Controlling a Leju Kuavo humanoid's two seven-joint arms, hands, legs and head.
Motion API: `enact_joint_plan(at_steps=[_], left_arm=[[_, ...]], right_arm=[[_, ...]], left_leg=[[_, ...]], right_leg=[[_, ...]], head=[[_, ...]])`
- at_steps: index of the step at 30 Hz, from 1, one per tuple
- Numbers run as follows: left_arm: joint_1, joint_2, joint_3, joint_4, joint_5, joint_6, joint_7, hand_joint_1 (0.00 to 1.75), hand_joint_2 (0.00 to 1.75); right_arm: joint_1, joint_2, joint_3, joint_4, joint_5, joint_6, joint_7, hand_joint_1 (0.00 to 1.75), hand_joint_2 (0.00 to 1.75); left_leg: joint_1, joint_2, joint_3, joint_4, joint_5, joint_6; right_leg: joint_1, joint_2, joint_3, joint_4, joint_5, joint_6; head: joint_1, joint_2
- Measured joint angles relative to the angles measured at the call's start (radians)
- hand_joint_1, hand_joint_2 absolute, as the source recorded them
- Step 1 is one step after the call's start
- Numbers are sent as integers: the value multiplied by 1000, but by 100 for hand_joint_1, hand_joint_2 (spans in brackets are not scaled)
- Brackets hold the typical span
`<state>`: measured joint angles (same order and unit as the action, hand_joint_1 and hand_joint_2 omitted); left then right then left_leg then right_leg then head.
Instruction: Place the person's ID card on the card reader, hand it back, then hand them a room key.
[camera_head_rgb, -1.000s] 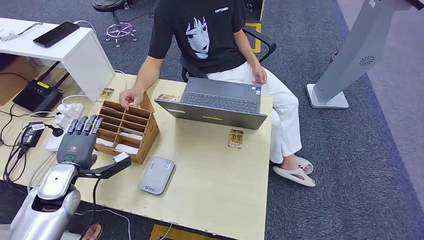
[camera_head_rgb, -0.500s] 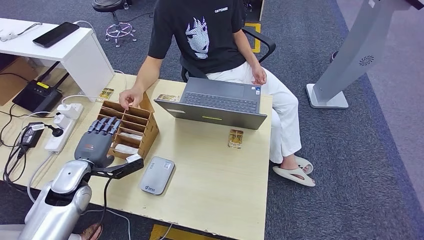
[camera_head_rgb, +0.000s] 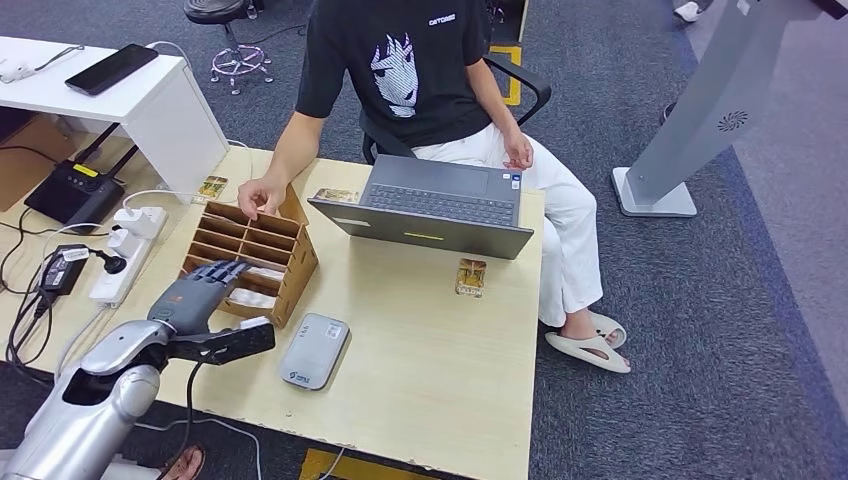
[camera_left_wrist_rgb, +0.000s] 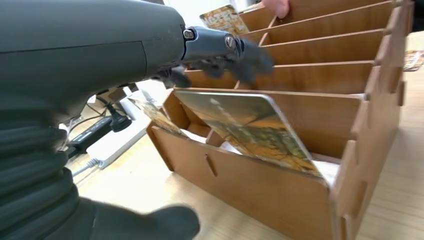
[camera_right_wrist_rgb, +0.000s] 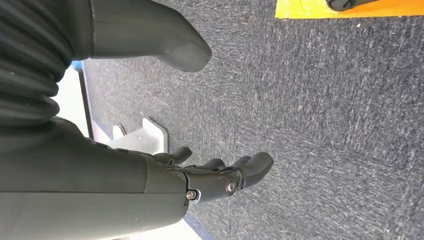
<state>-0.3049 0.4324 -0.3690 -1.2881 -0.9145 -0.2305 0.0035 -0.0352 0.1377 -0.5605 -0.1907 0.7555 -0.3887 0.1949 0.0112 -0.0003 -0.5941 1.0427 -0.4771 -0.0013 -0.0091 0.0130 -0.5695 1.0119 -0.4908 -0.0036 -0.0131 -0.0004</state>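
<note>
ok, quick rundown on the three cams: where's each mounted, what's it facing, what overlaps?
Head view: high on the body, looking forward and down at the desk and the seated person; left arm and left robot hand enter from below.
Left wrist view: behind the left robot hand, facing the wooden card rack up close.
Right wrist view: on the hanging right arm, facing carpet; right robot hand open.
Shared: head and left wrist both show the rack and the left robot hand.
</note>
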Motion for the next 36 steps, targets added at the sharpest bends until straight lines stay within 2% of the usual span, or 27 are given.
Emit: enact_joint_plan(at_steps=[5, 11, 20, 36], left_arm=[[0, 24, -21, -8, 9, 14, 8, 175, 175], [-1, 32, -35, -13, 15, 40, 23, 175, 175], [1, 6, -46, -12, -31, 127, 43, 175, 175], [4, -25, -46, -5, -51, 149, 49, 175, 175]], right_arm=[[0, 0, -6, 0, 5, 0, 2, 0, 175], [0, 0, -12, 0, 11, 0, 2, 0, 175], [0, 0, -16, 0, 27, 0, 2, 0, 175], [0, 0, -25, 0, 33, 0, 2, 0, 175]], left_leg=[[0, 0, 0, 0, 0, 0], [0, 0, 0, 0, 0, 0], [0, 0, 0, 0, 0, 0], [0, 0, 0, 0, 0, 0]], right_leg=[[0, 0, 0, 0, 0, 0], [0, 0, 0, 0, 0, 0], [0, 0, 0, 0, 0, 0], [0, 0, 0, 0, 0, 0]], head=[[0, 0], [0, 0], [0, 0], [0, 0]])
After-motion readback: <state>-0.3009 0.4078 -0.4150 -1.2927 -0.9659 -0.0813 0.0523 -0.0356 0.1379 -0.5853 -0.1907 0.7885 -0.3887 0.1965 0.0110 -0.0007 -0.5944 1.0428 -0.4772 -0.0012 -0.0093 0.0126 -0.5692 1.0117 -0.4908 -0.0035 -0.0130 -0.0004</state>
